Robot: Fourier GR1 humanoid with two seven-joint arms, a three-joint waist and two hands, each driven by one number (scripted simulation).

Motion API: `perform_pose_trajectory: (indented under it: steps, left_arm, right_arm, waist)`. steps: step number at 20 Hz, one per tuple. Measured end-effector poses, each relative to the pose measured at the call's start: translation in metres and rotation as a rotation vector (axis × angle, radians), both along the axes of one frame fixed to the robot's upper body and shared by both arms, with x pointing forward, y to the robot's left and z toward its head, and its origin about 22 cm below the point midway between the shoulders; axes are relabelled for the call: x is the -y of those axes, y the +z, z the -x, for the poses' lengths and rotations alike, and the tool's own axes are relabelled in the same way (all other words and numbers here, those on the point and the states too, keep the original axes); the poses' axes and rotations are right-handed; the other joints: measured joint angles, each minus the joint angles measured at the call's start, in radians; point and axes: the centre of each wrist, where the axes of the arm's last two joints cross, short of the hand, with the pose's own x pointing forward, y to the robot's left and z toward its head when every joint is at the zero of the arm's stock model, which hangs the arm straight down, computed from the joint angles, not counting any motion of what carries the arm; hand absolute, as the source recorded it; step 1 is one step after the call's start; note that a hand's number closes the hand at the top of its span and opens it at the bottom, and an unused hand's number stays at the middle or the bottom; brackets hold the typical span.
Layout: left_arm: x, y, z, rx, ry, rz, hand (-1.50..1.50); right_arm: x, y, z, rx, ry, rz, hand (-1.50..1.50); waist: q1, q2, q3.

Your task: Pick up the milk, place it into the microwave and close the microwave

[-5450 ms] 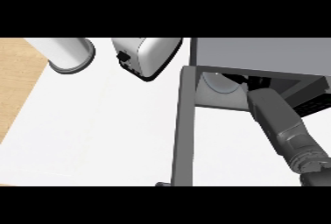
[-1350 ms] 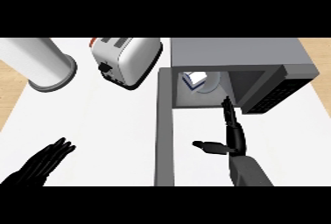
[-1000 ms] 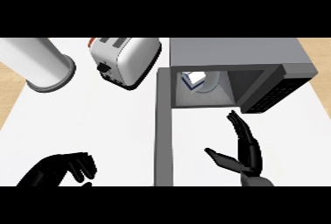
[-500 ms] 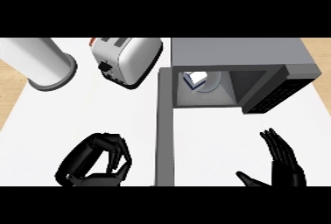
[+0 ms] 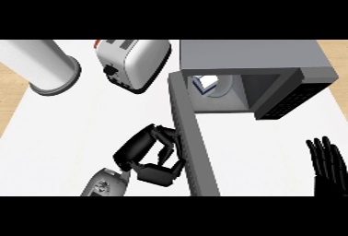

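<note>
The milk carton (image 5: pixel 206 85), white with a blue mark, stands inside the grey microwave (image 5: pixel 252 57), deep in its cavity. The microwave's door (image 5: pixel 194 147) stands open and runs down the view toward me. My left hand (image 5: pixel 153 156) sits against the door's outer left face, fingers curled, holding nothing. At the lower right edge my right hand (image 5: pixel 327 162) rests open with its fingers up, well clear of the microwave.
A white toaster (image 5: pixel 133 61) stands left of the microwave, and a tall white cylinder (image 5: pixel 45 65) stands at the far left. The microwave's dark control panel (image 5: pixel 293 97) faces the lower right. Wooden floor shows past the counter's left edge.
My left hand has moved right, up to the door, and curled its fingers. My right hand has drawn back from the cavity to the lower right edge. The door now slants slightly.
</note>
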Motion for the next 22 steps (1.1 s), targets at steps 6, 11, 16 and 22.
perform_pose_trajectory:
  steps: [6, 11, 16, 22]
  left_arm:
    - [0.05, -0.016, -0.004, -0.02, -0.024, -0.084, 1.5]
    - [0.084, -0.03, -0.001, -0.093, -0.053, -0.161, 1.5]
    - [0.102, -0.036, -0.002, -0.127, -0.053, -0.188, -1.5]
    - [0.115, -0.017, -0.014, -0.109, -0.03, -0.064, 1.5]
  right_arm:
    - [0.005, 0.029, 0.006, 0.044, 0.03, 0.004, -1.5]
    - [0.005, 0.049, -0.003, 0.081, 0.109, -0.01, -1.5]
    - [0.001, 0.071, -0.013, 0.105, 0.196, -0.009, -1.5]
    - [-0.004, 0.097, -0.021, 0.15, 0.315, -0.003, -1.5]
  waist:
    - [-0.015, 0.001, 0.0]
    - [-0.04, 0.006, -0.001]
    - [-0.077, 0.016, -0.002]
    - [-0.138, 0.029, -0.004]
